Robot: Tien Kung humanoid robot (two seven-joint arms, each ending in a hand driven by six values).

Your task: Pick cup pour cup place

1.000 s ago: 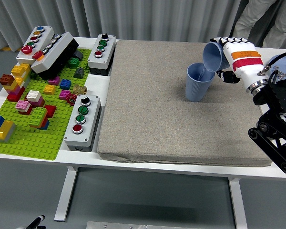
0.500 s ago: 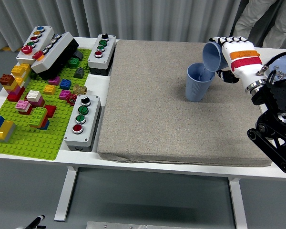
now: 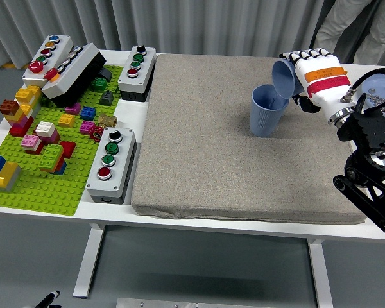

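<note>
A blue ribbed cup (image 3: 267,111) stands upright on the grey mat (image 3: 231,141) at the right. My right hand (image 3: 308,74), white with black finger bands, is shut on a second blue cup (image 3: 285,78). It holds that cup tipped steeply, mouth down and to the left, right over the rim of the standing cup. What is inside either cup does not show. Only a bit of the left hand is in view, at the bottom left edge.
A green baseplate (image 3: 45,183) with several coloured bricks lies at the left. Grey button boxes (image 3: 111,162) (image 3: 137,72) stand beside it, and two more (image 3: 58,64) at the far left. A person's legs (image 3: 353,25) stand at the far right.
My right hand has turned slightly with the tipped cup, tilting it a little more over the standing cup. Nothing else moved.
</note>
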